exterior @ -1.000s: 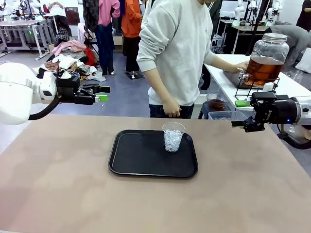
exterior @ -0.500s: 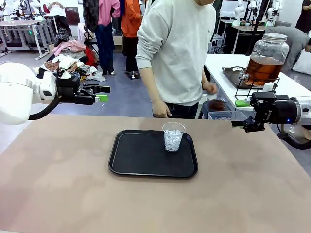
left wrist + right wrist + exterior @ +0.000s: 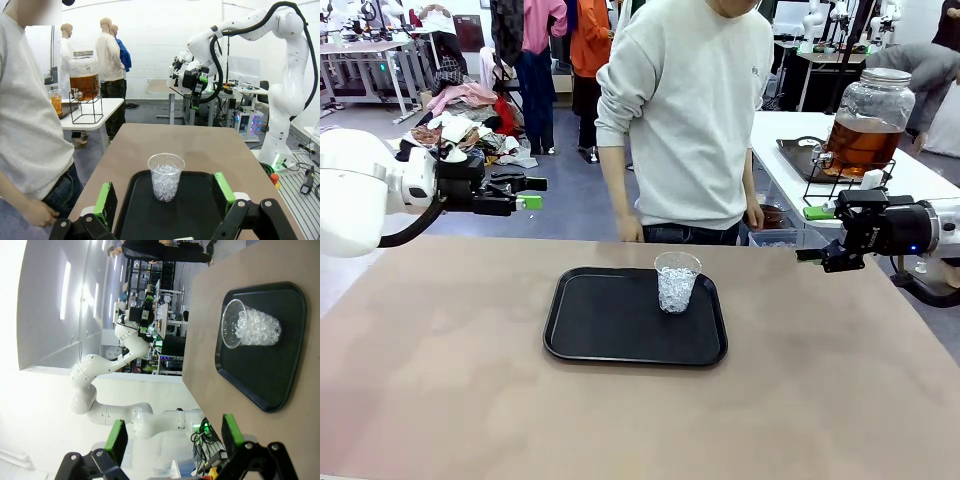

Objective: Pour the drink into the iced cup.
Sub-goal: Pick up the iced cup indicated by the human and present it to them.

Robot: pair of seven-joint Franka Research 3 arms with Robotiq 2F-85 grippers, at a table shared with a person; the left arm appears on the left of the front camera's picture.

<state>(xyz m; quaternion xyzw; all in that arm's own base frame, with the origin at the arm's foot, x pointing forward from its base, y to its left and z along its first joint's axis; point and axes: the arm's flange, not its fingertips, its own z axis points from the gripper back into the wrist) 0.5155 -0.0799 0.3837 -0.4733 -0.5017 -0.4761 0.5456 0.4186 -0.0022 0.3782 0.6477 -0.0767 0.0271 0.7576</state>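
Here both arms hang above the table [image 3: 440,400] edges, well apart. The left gripper [image 3: 534,192] has its jaws spread wide with nothing between them, and the right gripper [image 3: 810,235] is likewise fully open and empty.

The iced cup [image 3: 677,281] stands upright between the two grippers and below both, on the side of the black tray [image 3: 580,330] nearer the right gripper. In the left wrist view it sits straight ahead of the green pads [image 3: 105,199], clear of them.

The drink [image 3: 860,147] fills the lower part of a lidded glass jar [image 3: 873,95] on a wire stand, beyond the right gripper and slightly above it on a white side table [image 3: 780,140]. A person [image 3: 685,110] in a grey sweatshirt stands at the far edge, touching neither the cup nor the jar.
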